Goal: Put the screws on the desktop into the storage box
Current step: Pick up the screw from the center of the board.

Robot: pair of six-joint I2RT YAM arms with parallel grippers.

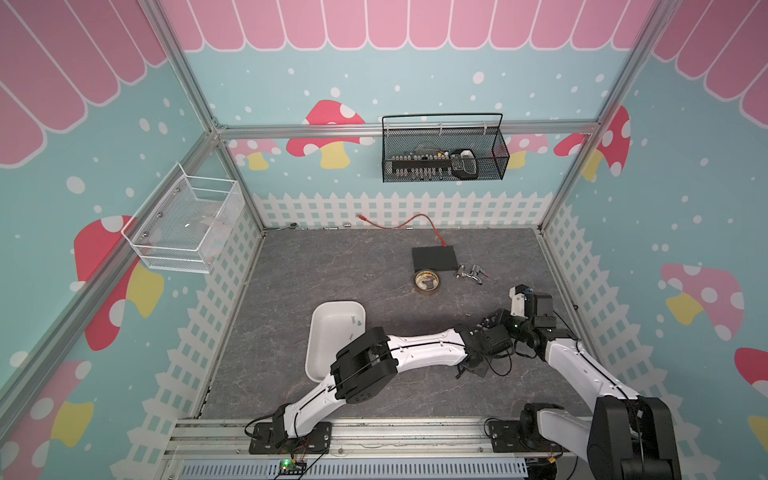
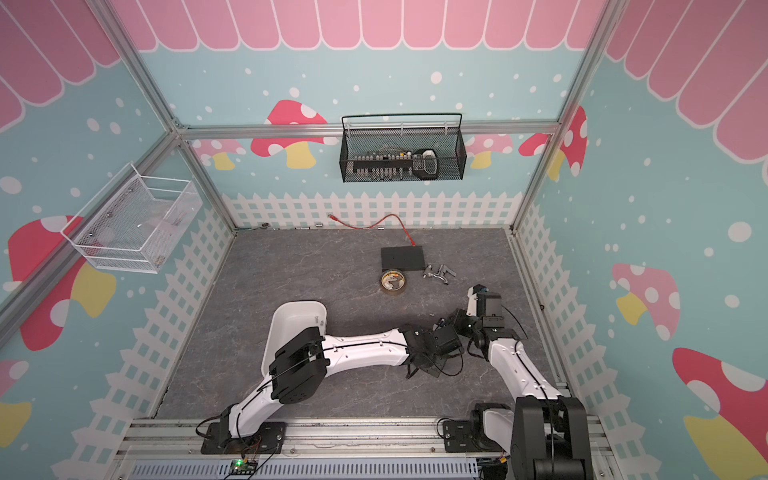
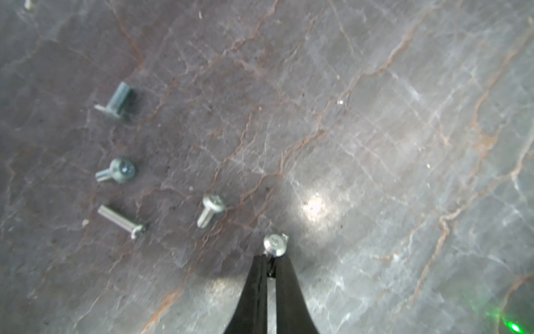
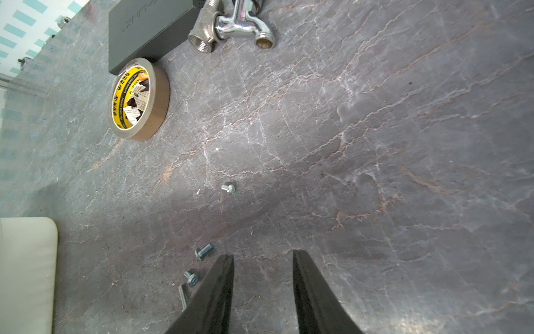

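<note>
The left arm stretches rightward across the lower middle of both top views, its elbow over the white storage box. The left gripper is pinched tight on a round-headed silver screw. Other screws lie on the desktop at that frame's left, and the right gripper hangs part-open and empty.

Robot test cell, aluminium frame, mushroom-print backdrop walls, robot arms bolted to a rail
</note>
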